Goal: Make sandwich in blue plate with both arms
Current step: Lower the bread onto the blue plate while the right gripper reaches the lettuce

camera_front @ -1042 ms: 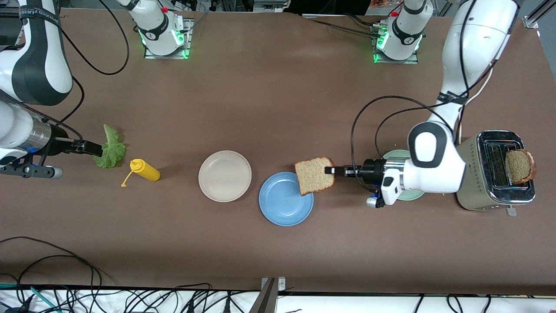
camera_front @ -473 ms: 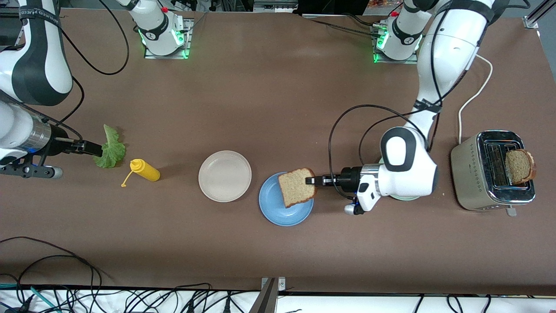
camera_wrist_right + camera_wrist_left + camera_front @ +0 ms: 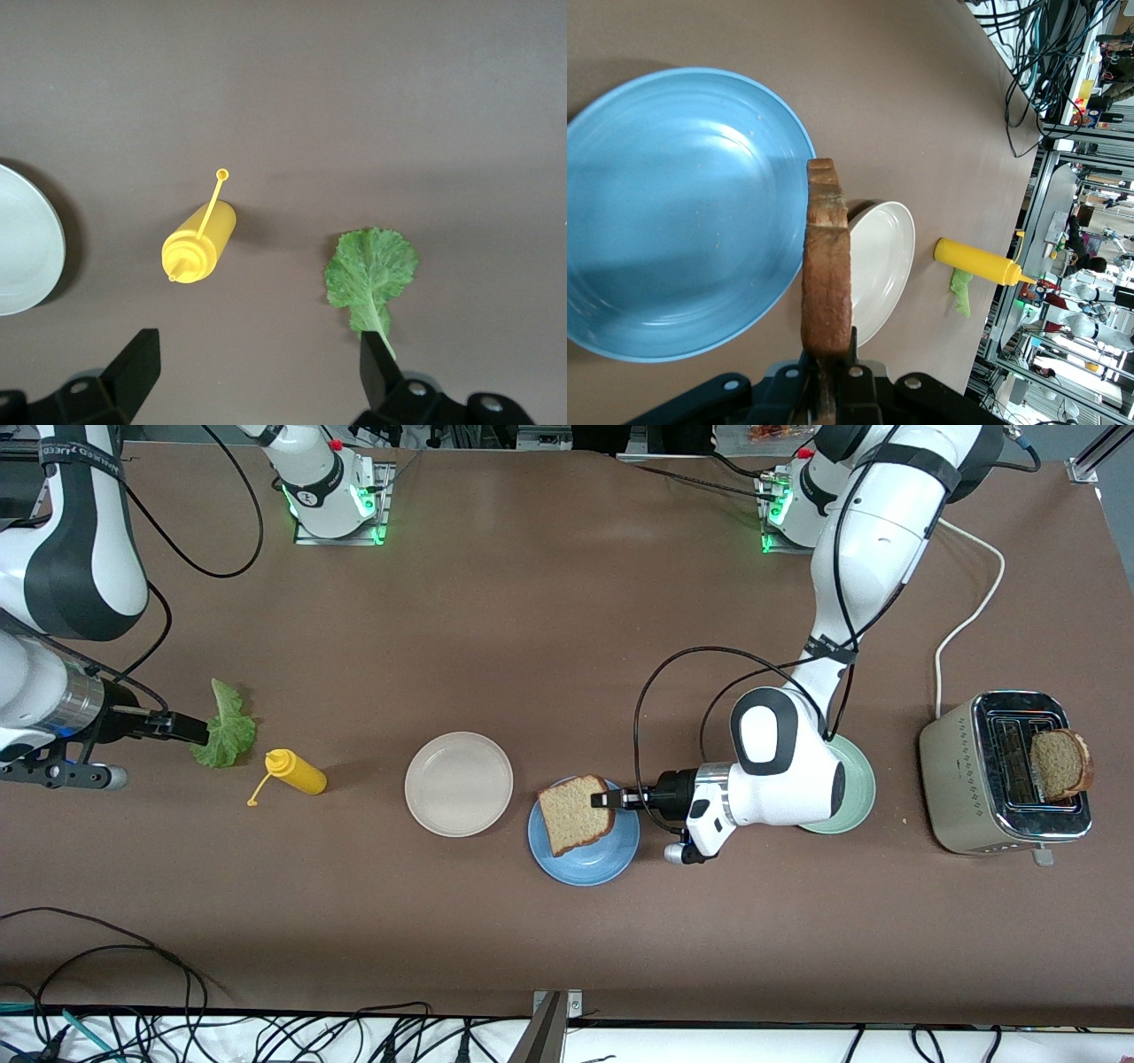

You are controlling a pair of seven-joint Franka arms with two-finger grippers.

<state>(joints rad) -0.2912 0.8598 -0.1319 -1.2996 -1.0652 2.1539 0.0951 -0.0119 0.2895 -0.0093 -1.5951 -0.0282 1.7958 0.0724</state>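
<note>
One bread slice point(image 3: 576, 815) is pinched on edge in my left claw point(image 3: 606, 798), hanging over the blue plate point(image 3: 580, 864) with its free end tilted down toward the plate's middle. To seat it well I judge I should sink low, roll the wrist so the slice lies flat, and let go only once it rests inside the rim. My right claw point(image 3: 257, 372) waits spread wide over the lettuce leaf point(image 3: 225, 729) on the desk point(image 3: 549, 646), beside the yellow bottle point(image 3: 296, 772); a second slice point(image 3: 1060, 763) stands in the toaster point(image 3: 1005, 775).
</note>
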